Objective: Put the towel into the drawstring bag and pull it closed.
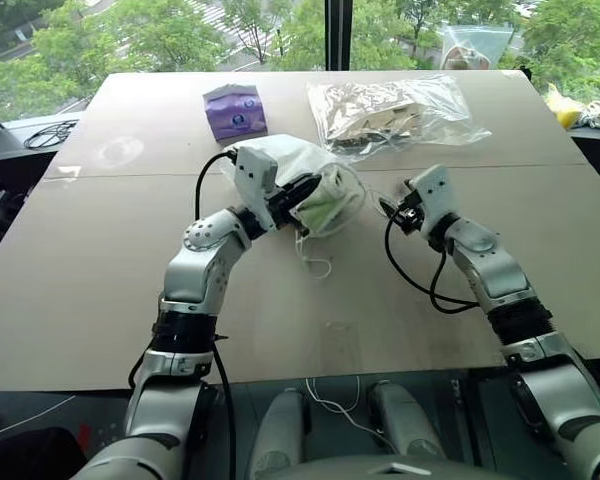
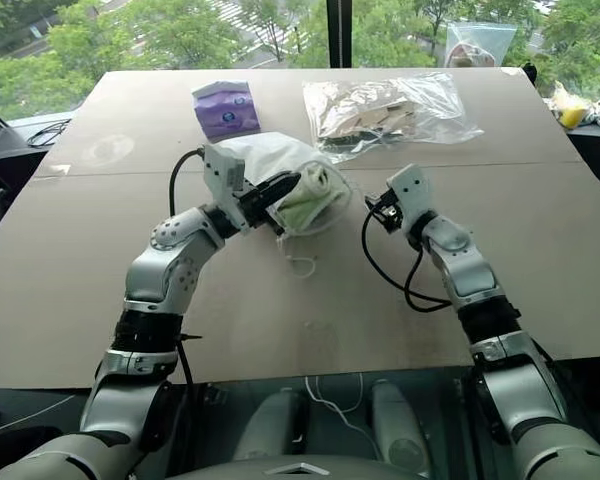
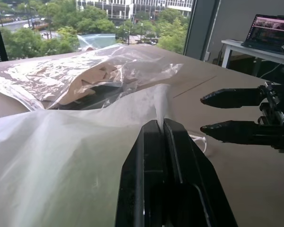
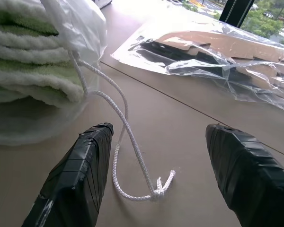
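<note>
Bulging from the white drawstring bag (image 1: 290, 170), folded green towel (image 1: 332, 205).

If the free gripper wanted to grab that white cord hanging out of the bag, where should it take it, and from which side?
Probably at the knotted end of the cord, which lies loose on the table in front of the open right gripper. The knot gives a bump that should not slip through. Come from the side away from the drawstring bag, low along the table, since the left gripper pinches the bag's fabric.
</note>
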`<action>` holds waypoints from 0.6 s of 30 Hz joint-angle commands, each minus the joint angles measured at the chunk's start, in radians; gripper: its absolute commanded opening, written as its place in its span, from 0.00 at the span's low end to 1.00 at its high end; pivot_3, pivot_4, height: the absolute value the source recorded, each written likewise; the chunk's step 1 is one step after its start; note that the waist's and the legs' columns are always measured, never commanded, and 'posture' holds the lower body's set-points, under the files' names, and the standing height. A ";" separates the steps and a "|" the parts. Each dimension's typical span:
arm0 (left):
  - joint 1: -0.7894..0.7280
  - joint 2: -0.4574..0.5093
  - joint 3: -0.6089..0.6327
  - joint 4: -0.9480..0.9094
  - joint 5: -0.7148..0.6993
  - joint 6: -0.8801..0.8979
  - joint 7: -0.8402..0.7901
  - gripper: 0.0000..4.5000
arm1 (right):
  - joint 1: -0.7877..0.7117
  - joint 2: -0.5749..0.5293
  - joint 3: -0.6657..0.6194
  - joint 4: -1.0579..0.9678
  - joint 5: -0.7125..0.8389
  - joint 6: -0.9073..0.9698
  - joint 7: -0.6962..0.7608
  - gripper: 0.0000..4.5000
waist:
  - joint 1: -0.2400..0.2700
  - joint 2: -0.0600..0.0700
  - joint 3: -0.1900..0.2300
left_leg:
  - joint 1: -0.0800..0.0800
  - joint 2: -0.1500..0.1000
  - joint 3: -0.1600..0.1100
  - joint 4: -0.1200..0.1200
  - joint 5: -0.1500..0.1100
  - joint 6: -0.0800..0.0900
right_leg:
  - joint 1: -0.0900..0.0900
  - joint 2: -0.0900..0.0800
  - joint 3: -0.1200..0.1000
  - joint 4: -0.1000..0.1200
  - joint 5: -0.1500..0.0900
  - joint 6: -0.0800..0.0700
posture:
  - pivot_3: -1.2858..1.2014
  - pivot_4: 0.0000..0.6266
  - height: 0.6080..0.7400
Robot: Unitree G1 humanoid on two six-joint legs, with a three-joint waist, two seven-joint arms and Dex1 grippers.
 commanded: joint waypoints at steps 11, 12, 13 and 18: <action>-0.002 0.008 0.016 -0.013 0.030 0.004 0.053 0.00 | -0.139 0.095 -0.158 0.247 -0.061 -0.207 -0.112 0.00 | 0.002 0.000 0.000 | 0.000 0.000 0.000 0.000 0.000 0.000 | 0.000 0.000 0.000 0.001 0.000 0.000 | 0.52 0.24 1.00; -0.005 0.009 0.014 -0.003 0.041 0.006 0.066 0.00 | -0.129 0.095 -0.161 0.223 -0.065 -0.206 -0.111 0.00 | 0.002 0.000 0.000 | 0.000 0.000 0.000 0.000 0.000 0.000 | 0.000 0.000 0.000 0.001 0.000 0.000 | 0.52 0.24 1.00; -0.008 0.009 0.014 0.007 0.051 0.014 0.081 0.00 | -0.120 0.096 -0.164 0.197 -0.067 -0.198 -0.110 0.00 | 0.002 0.000 0.000 | 0.000 0.000 0.000 0.000 0.000 0.000 | 0.000 0.000 0.000 0.001 0.000 0.000 | 0.52 0.24 1.00; -0.021 -0.006 0.070 0.013 -0.011 0.066 0.097 0.06 | -0.081 0.104 -0.163 0.037 -0.068 -0.134 -0.108 0.00 | 0.000 0.000 0.000 | 0.001 0.000 0.000 0.000 0.000 0.000 | 0.000 0.000 0.000 0.004 0.000 0.000 | 0.52 0.24 1.00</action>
